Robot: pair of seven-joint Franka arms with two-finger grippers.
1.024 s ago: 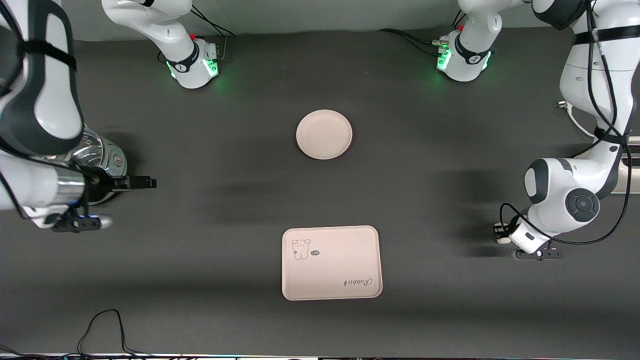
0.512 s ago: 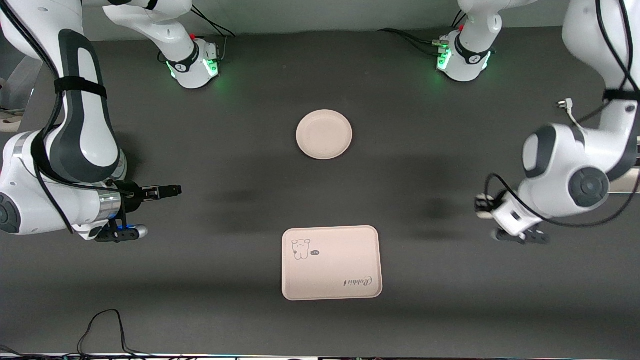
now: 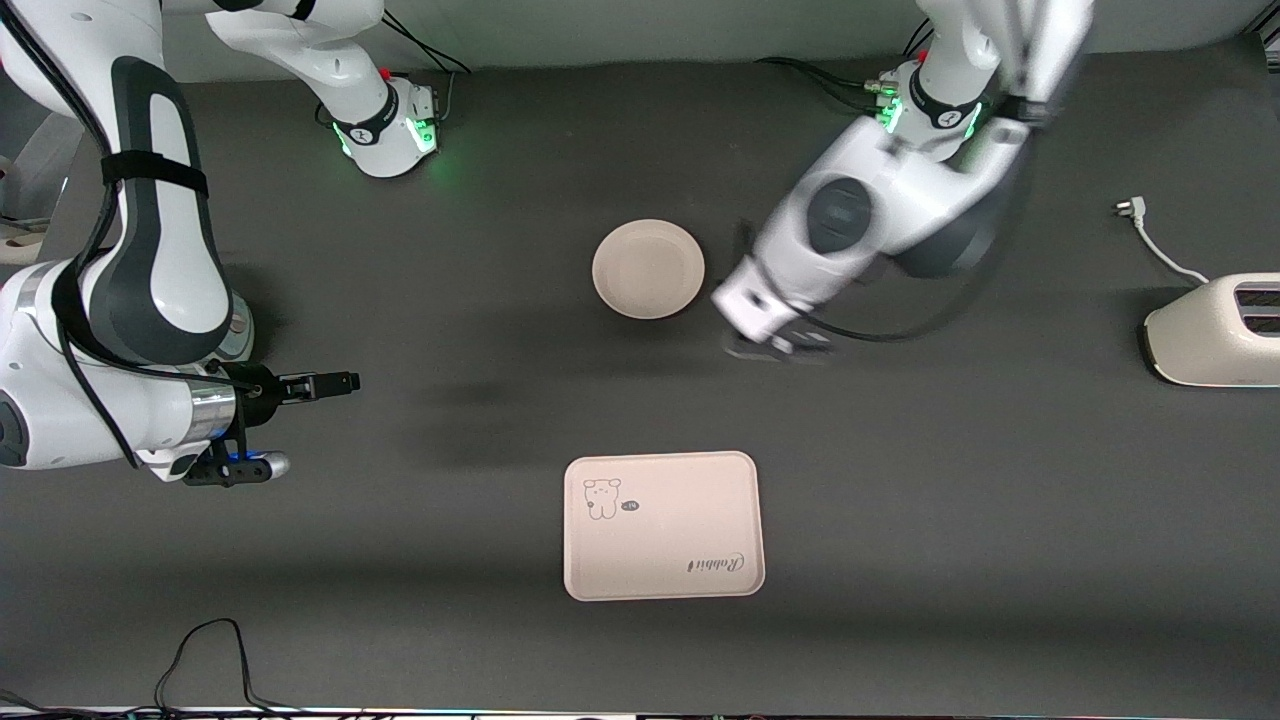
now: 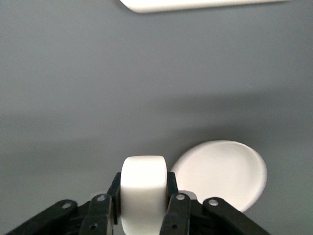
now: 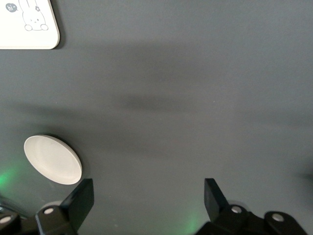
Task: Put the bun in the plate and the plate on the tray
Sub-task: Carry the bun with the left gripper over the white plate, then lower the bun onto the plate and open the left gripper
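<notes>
The round cream plate (image 3: pixel 648 268) lies mid-table, empty. The printed tray (image 3: pixel 664 525) lies nearer to the front camera, also empty. My left gripper (image 3: pixel 730 290) hangs over the table just beside the plate, toward the left arm's end. The left wrist view shows the gripper (image 4: pixel 143 183) shut on the off-white bun (image 4: pixel 143 191), with the plate (image 4: pixel 225 174) close beside it and the tray's edge (image 4: pixel 195 4) farther off. In the front view the bun is hidden by the hand. My right gripper (image 3: pixel 335 381) is open and empty over bare table at the right arm's end; its wrist view (image 5: pixel 149 196) shows the plate (image 5: pixel 53 159) and the tray's corner (image 5: pixel 24 24).
A cream toaster (image 3: pixel 1215 330) stands at the left arm's end, its white cord and plug (image 3: pixel 1130 208) lying beside it. A shiny metal pot (image 3: pixel 238 325) sits partly hidden under the right arm. A black cable (image 3: pixel 210 650) loops at the table's front edge.
The left arm has swung with the bun from the left arm's end of the table to beside the plate, uncovering the toaster. The right arm shifted forward, then held still.
</notes>
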